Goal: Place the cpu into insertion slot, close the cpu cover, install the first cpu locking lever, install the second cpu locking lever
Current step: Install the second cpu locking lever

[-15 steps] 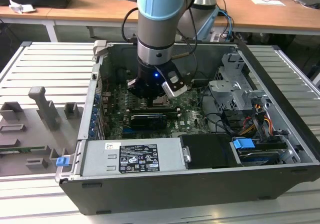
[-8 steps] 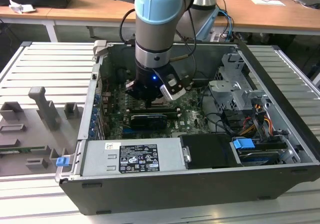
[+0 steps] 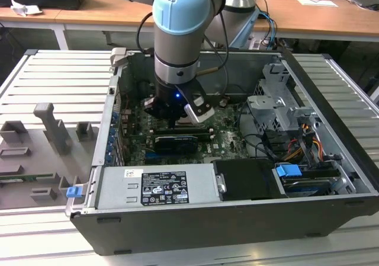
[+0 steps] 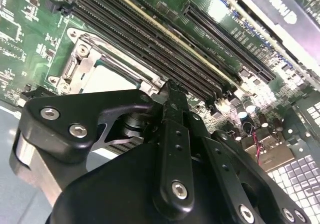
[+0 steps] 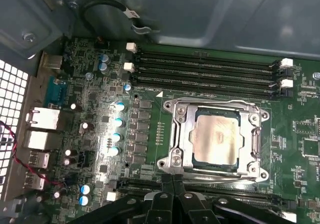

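The arm reaches straight down into the open computer case (image 3: 331, 177), its gripper (image 5: 172, 180), fingers closed together, empty, just beside the one cpu (image 5: 216, 136) seated under one lowered cpu cover (image 5: 181, 134).

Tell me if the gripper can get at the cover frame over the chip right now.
Probably yes. The gripper sits right at the edge of the metal cover frame, which lies flat around the chip. Nothing stands between them; the memory slots lie on both sides of the frame.

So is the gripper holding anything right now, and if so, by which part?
Nothing shows between the fingertips of the gripper, which meet at the near edge of the cpu cover. The cpu already sits in the insertion slot with the cover down over it.
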Action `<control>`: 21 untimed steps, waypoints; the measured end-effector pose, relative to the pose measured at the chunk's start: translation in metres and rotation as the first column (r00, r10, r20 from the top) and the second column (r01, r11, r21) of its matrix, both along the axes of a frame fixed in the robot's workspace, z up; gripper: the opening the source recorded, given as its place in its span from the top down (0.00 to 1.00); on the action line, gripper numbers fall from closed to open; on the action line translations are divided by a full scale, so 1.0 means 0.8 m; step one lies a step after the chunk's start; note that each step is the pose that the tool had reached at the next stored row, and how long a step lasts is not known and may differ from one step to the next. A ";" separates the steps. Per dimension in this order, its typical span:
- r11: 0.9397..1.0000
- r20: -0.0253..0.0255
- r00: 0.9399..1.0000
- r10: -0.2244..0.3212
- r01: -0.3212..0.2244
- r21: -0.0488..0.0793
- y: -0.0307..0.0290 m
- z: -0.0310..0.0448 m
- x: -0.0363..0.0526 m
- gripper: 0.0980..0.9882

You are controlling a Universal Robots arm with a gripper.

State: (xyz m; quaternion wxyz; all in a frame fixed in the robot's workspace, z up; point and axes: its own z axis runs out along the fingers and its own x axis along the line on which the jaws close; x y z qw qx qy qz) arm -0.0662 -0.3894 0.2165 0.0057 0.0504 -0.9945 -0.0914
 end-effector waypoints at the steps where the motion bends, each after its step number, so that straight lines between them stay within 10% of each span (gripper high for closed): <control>1: 1.000 0.000 1.000 0.000 0.000 0.002 -0.0001 -0.0016 0.000 0.99; 10: 0.999 0.000 1.000 0.000 0.000 0.052 -0.0032 -0.0131 -0.004 0.99; 21: 0.997 0.000 1.000 0.000 0.000 0.071 -0.0037 -0.0235 -0.007 0.99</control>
